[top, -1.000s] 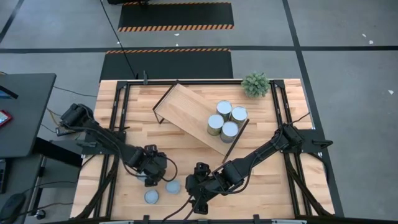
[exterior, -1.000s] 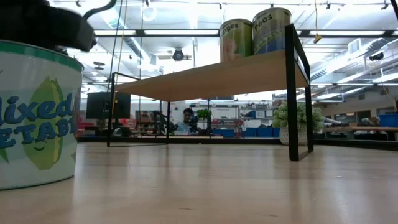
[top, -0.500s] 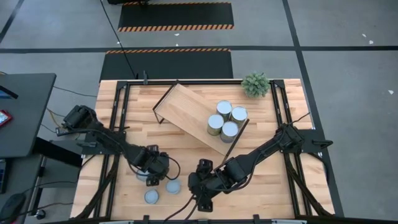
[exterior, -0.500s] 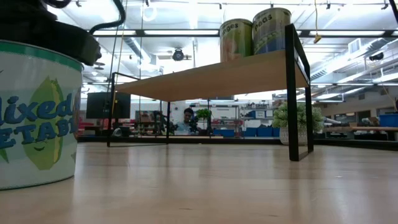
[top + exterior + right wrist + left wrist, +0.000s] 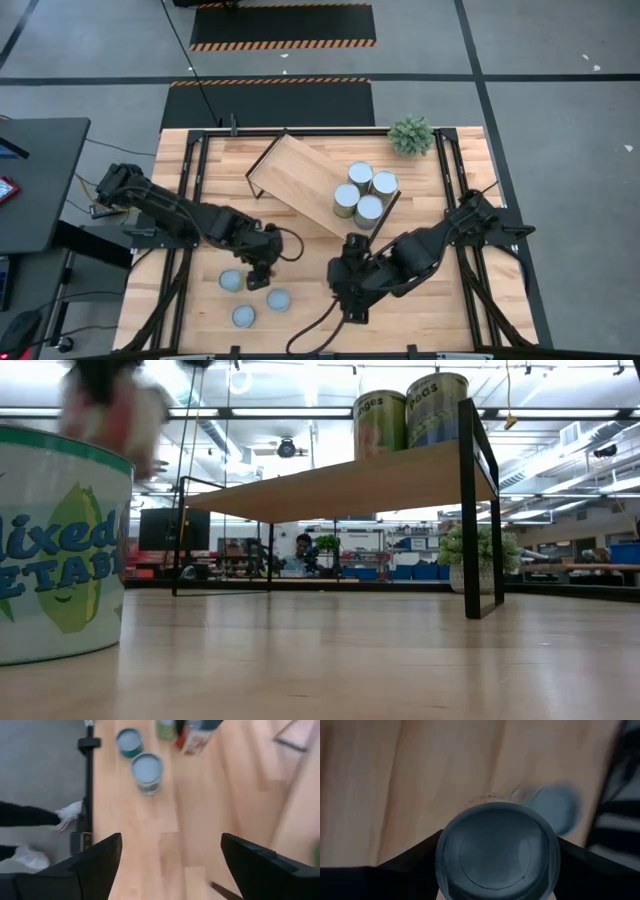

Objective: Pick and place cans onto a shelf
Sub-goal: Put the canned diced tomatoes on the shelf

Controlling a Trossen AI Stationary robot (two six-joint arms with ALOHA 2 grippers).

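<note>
Bench [image 5: 420, 300]: four cans on shelf [image 5: 295, 180], three at 7 o'clock. Left gripper [image 5: 262, 268] clamped an eighth can [image 5: 497, 852]; right gripper [image 5: 350, 300] jaws wide.

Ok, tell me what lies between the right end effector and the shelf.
Only bare tabletop: in the high view nothing sits between the open, empty right end effector and the shelf. The loose cans lie off to the side.

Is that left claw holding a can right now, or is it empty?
Holding one. In the left wrist view a blue-grey-topped can sits clamped between the left gripper's dark fingers, above the tabletop.
</note>
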